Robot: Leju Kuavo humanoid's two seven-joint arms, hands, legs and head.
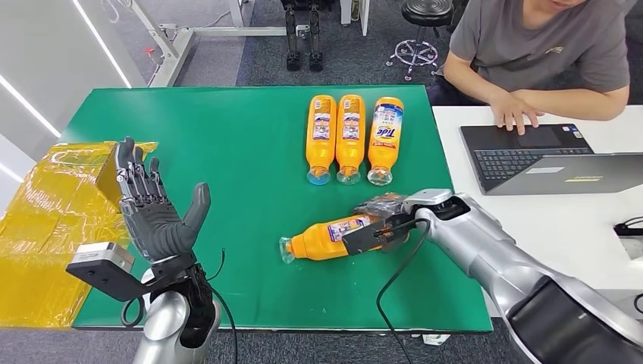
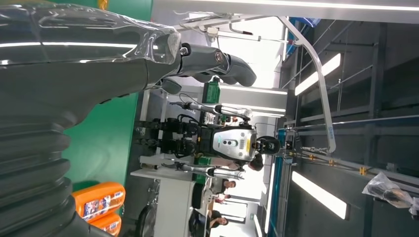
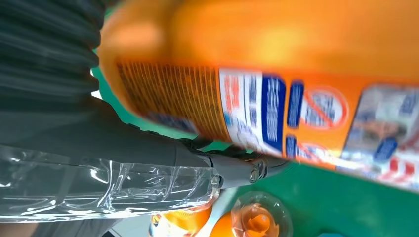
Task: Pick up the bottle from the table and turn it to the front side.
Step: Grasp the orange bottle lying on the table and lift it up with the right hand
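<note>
1. Bottle [image 1: 327, 240]: orange, lying on its side on the green tabletop [image 1: 227, 152], clear cap end toward robot's left, base end at the right robot hand [image 1: 383, 227].
2. Right robot hand: at the bottle's base end, apparently wrapped on it; head view hides fingers behind the wrist camera bracket. Right wrist view puts the bottle body [image 3: 257, 74] right against the thumb [image 3: 237, 170], fine-print back label facing that camera. Judged closed on the bottle, not fully confirmed.
3. Left robot hand [image 1: 152, 208]: raised over the tabletop's left side, upright, fingers spread, holding nothing. Well apart from the bottle.
4. Step in hand, as judged: secure grasp, then lift and rotate so the front label faces up.
5. Doing it well:
   - Firm up the grip before lifting; smooth round plastic body, likely to slip or roll.
   - Lift clear of the tabletop before rotating; avoids dragging.
   - Roll about the bottle's long axis only; keep it level.
   - Check label: the rightmost of three bottles [image 1: 349, 136] in the row beyond shows the big logo, a usable reference for "front".
   - Keep clear of that row when setting down.
6. Risks: grasp at the base end means cap end may droop; overshoot on rotation.
7. Nearby: person [image 1: 531, 53] at a laptop [image 1: 531, 155] on the white desk, right side; yellow bag [image 1: 45, 220] at left.
</note>
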